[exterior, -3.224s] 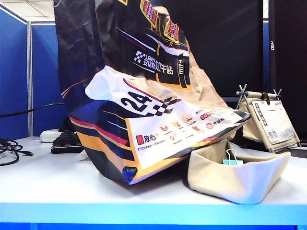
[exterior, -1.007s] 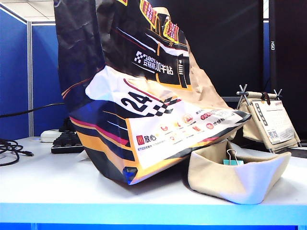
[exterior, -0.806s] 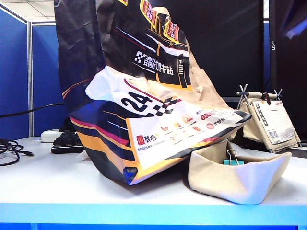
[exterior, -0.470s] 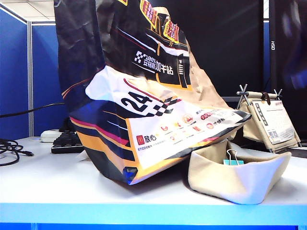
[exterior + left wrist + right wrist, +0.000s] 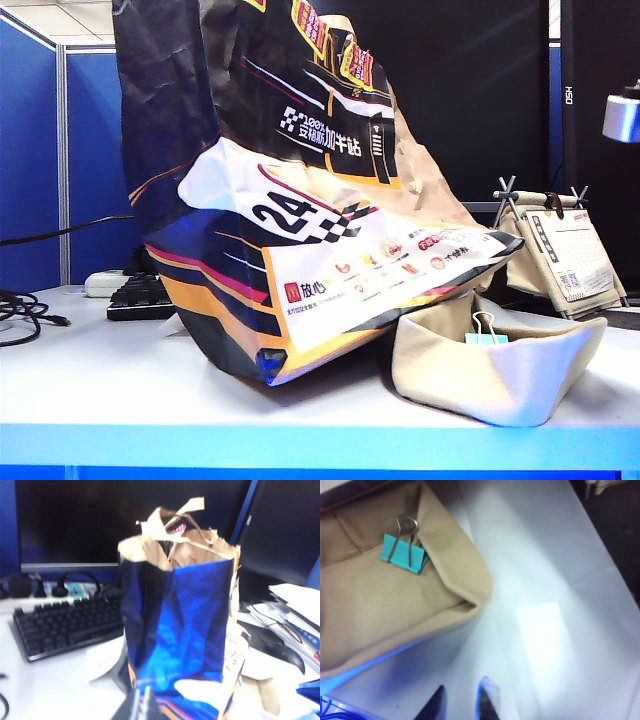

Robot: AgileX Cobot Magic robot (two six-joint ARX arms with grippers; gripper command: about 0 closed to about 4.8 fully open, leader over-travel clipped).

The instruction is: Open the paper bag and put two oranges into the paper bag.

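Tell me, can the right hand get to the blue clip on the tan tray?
Probably yes. The right hand hangs over bare table beside the tan tray, holding nothing, and nothing lies between it and the blue clip inside the tray.

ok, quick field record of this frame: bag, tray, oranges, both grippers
paper bag: upright on the table, leaning over the tray; top open in the left wrist view, brown inside showing
fabric tray: beige, right of the bag, teal binder clip inside it
oranges: none visible in any view
left gripper: shut, empty, in front of the bag's blue side
right gripper: above bare table beside the tray corner, jaws a little apart, holding nothing
keyboard: behind the bag
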